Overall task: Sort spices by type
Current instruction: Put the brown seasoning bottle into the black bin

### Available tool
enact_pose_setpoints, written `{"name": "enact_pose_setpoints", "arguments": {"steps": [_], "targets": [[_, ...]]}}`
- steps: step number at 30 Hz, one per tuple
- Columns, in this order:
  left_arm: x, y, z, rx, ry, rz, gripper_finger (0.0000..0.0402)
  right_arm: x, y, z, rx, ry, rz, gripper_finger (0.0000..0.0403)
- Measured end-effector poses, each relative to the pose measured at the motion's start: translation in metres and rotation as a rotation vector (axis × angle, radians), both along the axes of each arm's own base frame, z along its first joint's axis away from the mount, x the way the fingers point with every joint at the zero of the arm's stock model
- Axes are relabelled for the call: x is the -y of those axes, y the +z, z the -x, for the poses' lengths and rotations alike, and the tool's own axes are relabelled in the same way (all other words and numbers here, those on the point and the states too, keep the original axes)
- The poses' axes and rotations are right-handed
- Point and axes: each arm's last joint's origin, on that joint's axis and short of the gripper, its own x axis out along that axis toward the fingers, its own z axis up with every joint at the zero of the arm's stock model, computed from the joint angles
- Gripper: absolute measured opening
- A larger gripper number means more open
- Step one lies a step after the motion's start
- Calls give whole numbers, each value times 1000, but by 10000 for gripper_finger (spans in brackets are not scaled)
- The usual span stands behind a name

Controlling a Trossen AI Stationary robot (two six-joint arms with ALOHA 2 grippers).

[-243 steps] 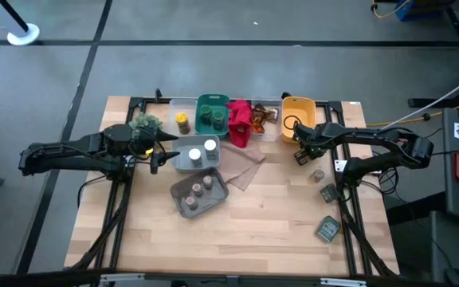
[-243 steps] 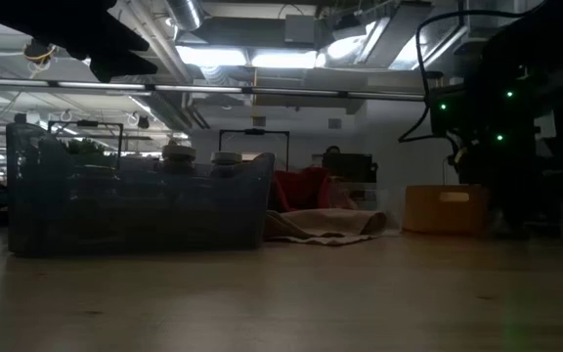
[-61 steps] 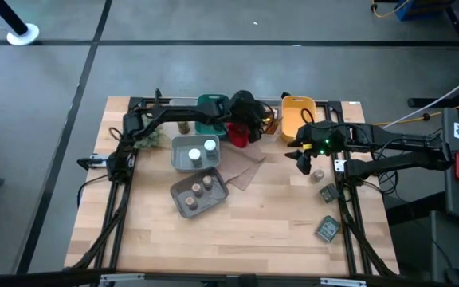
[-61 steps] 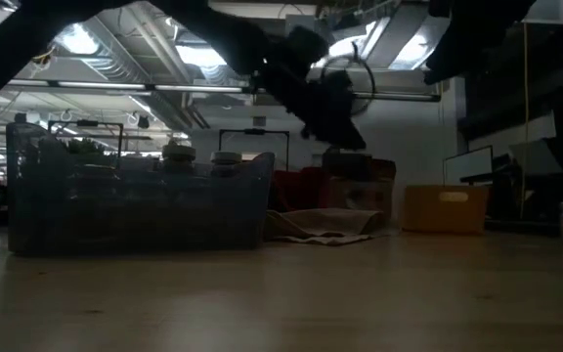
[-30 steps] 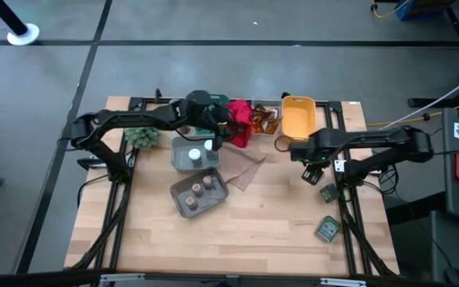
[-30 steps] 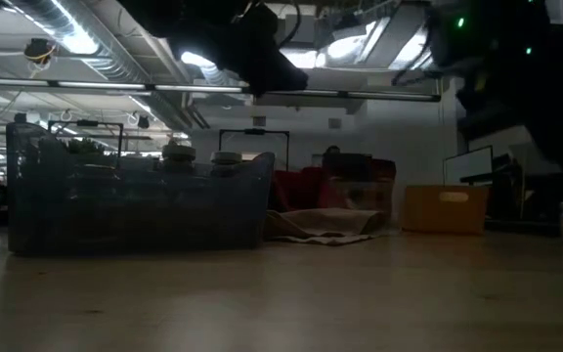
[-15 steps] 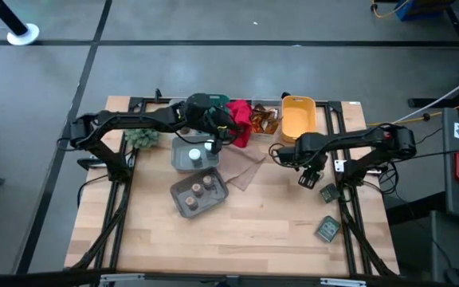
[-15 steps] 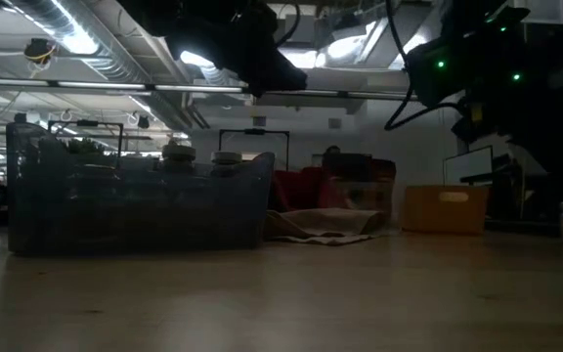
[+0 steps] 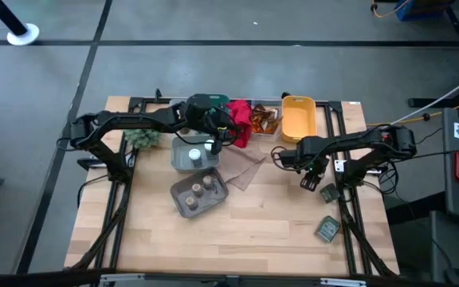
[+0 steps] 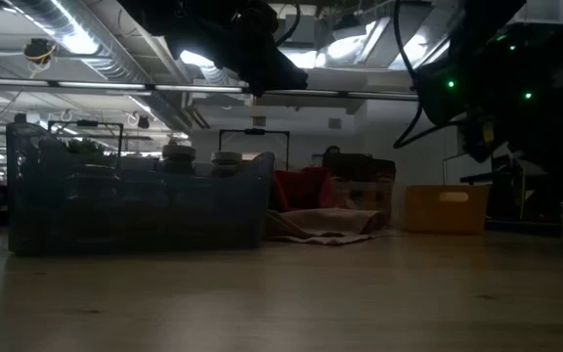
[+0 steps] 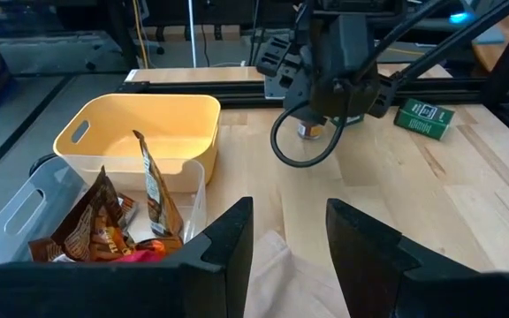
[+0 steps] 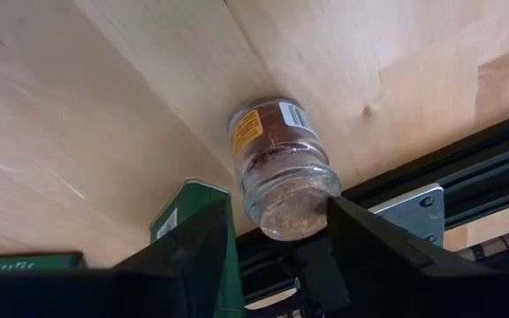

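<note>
A small glass spice jar [image 12: 279, 163] with a tan lid stands upright on the wood near the table's right rail. My right gripper [image 12: 277, 243] hangs over it, open and pointing steeply down, with one finger on either side of the lid; I see no touch. In the high view this gripper [image 9: 310, 180] covers the jar. My left gripper [image 11: 285, 234] is open and empty, held up to the left of the clear bin [image 11: 25, 208] of orange-brown packets [image 11: 117, 221] at the far middle [image 9: 229, 131]. Two dark green packets [image 9: 329, 193] [image 9: 327, 229] lie flat by the right rail.
A yellow bin [image 9: 298, 116] stands at the far edge beside the clear bin of packets. Two grey trays hold jars: one with white lids [image 9: 194, 156], one with tan lids [image 9: 199, 192]. A brown cloth [image 9: 246, 169] and a small plant [image 9: 143, 137] also sit here.
My right gripper has moved toward the jar by the right rail and tipped to point more steeply down, its fingers now on either side of the jar's lid. The jar has stayed in place.
</note>
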Motion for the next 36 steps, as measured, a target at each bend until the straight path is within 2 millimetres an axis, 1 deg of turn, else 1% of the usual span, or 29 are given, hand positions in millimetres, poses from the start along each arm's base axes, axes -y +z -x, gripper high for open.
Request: {"name": "enact_pose_setpoints", "arguments": {"steps": [11,19,24,36], "targets": [[0,0,0,1,0,0,127,1,-2,1,-5,0,28,195],[0,1,0,6,0,-2,127,1,13,-11,44,-20,16,195],[0,0,0,5,0,-2,127,3,18,-14,60,-2,68,195],[0,0,0,4,-1,-1,127,3,9,-7,25,14,90,195]]}}
